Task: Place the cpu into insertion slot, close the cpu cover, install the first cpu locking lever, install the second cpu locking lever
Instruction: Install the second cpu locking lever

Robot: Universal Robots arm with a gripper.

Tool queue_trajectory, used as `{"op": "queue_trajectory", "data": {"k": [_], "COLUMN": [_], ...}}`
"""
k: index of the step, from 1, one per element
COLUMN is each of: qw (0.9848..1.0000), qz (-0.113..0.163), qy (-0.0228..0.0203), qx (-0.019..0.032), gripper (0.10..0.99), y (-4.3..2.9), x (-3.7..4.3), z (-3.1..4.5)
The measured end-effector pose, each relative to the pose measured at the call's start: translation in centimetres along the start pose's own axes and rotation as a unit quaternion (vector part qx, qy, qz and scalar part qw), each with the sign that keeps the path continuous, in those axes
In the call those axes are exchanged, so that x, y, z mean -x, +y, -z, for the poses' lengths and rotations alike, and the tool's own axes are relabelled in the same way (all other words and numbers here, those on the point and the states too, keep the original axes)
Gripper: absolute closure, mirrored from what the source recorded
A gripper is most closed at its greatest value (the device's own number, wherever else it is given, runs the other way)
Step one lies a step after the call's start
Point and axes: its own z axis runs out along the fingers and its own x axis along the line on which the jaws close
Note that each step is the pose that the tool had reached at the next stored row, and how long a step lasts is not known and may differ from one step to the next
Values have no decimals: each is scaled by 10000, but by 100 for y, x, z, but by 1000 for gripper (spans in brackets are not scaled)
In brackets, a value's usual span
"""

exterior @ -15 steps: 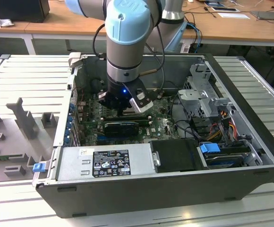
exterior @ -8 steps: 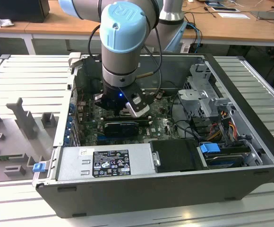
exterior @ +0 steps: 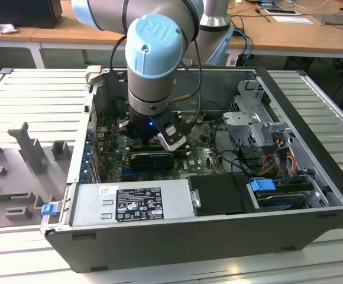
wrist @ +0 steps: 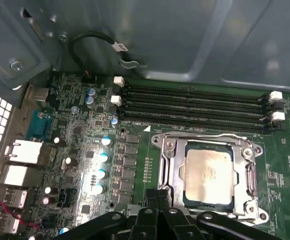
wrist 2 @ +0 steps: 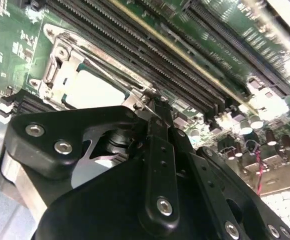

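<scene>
Looks like a robotics lab: an opened desktop computer case (exterior: 219, 177) lies on a slatted aluminium counter (exterior: 35, 94), with wooden desks (exterior: 290, 32) and loose papers (exterior: 293, 19) well behind the gripper (exterior: 159, 145).

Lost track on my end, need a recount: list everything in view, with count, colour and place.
cpu: one, pale silver, seated in the insertion slot.
insertion slot: one, dark, on the green board.
cpu cover: one, silvery frame, down around the cpu.
memory slots: about eight, black, on both sides of the socket.
power supply: one, grey, at the case's near edge.
computer case: one, black, open, on the slatted table.
gripper: one, black, at the cover's edge.
</scene>
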Motion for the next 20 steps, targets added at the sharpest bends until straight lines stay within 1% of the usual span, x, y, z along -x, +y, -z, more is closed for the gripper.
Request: {"op": "queue_trajectory", "data": {"k": [1, 3, 4, 5, 6, 8, 9, 10, 11, 13, 14, 15, 16, 20], "qw": [10000, 10000, 10000, 10000, 10000, 10000, 10000, 10000, 10000, 10000, 9999, 9999, 9998, 9998], "qz": [7, 12, 13, 13, 13, 11, 11, 11, 9, -15, -32, -41, -47, -49], "qy": [1, 2, 2, 3, 3, 6, 7, 9, 15, 81, 127, 154, 172, 174], "qx": [28, 40, 40, 39, 40, 40, 40, 41, 40, 48, 53, 58, 58, 51], "gripper": [980, 980, 980, 980, 980, 980, 980, 980, 980, 980, 980, 980, 980, 980], "y": [-6, -6, 9, 62, 95, 124, 147, 157, 160, 147, 136, 127, 110, 7], "x": [-1, -2, -1, -1, 0, 2, 2, 6, 19, 175, 282, 352, 409, 410], "z": [-10, -12, 32, 175, 249, 326, 386, 414, 426, 432, 435, 430, 427, 441]}}
